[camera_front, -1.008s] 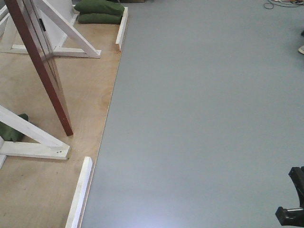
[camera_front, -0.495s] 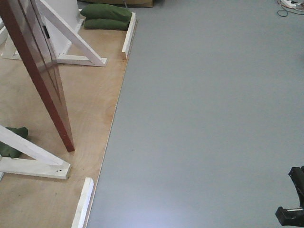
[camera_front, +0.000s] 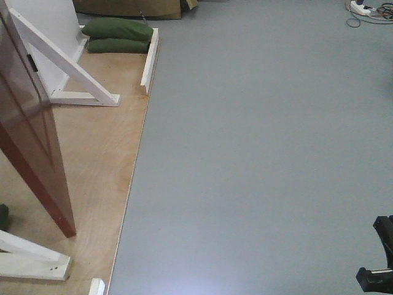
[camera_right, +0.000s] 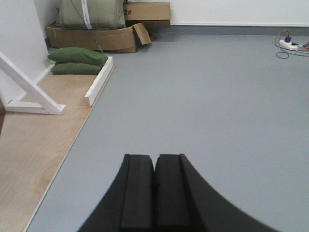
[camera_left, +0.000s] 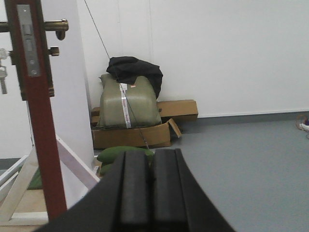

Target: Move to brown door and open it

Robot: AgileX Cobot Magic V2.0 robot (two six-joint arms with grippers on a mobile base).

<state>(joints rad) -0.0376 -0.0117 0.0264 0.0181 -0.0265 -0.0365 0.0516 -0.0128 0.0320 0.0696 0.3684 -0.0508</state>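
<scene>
The brown door [camera_front: 27, 141] stands ajar at the far left of the front view, its lower corner over the plywood platform [camera_front: 98, 160]. In the left wrist view its edge [camera_left: 41, 130] shows with a metal latch plate, a brass lever handle [camera_left: 50, 24] and keys [camera_left: 3, 72] hanging at the left border. My left gripper [camera_left: 150, 153] is shut and empty, pointing past the door's edge, to its right. My right gripper [camera_right: 155, 157] is shut and empty, over the grey floor. A black arm part [camera_front: 377, 258] shows at the lower right of the front view.
White timber braces [camera_front: 64, 64] hold the door frame on the platform. Green sandbags [camera_front: 116, 34] lie at the platform's far end, beside a white edge strip [camera_front: 149, 58]. Cardboard boxes with a bag [camera_left: 130, 116] stand against the back wall. A power strip with cables [camera_front: 362, 9] lies far right.
The view has shifted: the door and near brace have slid left and closer to the camera, the door's lower corner now nearer the frame's bottom. Both grippers stay shut.
</scene>
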